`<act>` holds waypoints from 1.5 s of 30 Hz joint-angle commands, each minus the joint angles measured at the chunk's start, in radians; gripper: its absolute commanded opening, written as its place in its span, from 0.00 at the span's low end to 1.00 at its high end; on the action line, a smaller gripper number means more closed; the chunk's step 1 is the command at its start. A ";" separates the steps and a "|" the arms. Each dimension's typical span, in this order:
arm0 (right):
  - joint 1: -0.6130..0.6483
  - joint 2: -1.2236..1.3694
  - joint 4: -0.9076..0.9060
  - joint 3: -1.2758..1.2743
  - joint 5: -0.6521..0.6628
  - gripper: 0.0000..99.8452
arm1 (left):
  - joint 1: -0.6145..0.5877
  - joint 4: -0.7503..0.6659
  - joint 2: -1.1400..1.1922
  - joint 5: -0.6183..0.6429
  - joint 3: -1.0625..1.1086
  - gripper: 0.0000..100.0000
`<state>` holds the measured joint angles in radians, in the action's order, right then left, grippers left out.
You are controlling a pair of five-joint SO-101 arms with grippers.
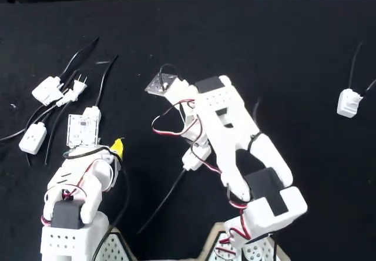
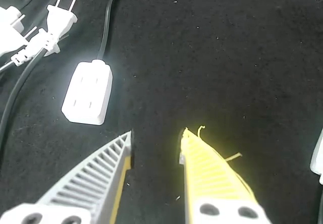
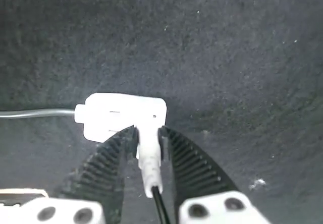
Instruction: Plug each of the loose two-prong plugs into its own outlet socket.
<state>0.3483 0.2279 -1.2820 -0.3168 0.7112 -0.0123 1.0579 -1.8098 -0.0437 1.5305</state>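
Note:
My right gripper [image 3: 149,130] is shut on a white two-prong plug [image 3: 149,158], whose black cord trails back toward the wrist. The plug's front end meets a white outlet socket [image 3: 123,115] lying on the black cloth; its prongs are hidden. From above, this plug [image 1: 192,160] sits beneath the right arm. My left gripper [image 2: 157,132] is open and holds nothing, hovering over bare cloth close to another white outlet socket [image 2: 87,93]. A loose plug [image 2: 61,14] with bare prongs lies farther off, beside a second plug [image 2: 35,45].
Black cords cross the left side of the table around two sockets [image 1: 47,89] [image 1: 33,137] and the loose plugs [image 1: 79,86]. A further white socket [image 1: 349,103] lies alone at the far right. The black cloth [image 1: 282,49] covers the whole table.

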 commanded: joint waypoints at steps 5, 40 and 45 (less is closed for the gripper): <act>-0.103 0.036 0.046 -0.101 0.086 0.01 | -0.008 0.006 -0.008 -0.005 -0.024 0.17; 0.080 -0.120 0.048 -0.237 0.063 0.01 | -0.008 0.006 -0.008 -0.002 -0.031 0.17; 0.080 -0.053 0.040 -0.196 -0.006 0.01 | -0.008 0.006 -0.008 -0.002 -0.030 0.17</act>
<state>0.3790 0.0944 -1.2436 -0.5010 0.7419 -0.0123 1.0579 -1.8098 -0.0437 1.5305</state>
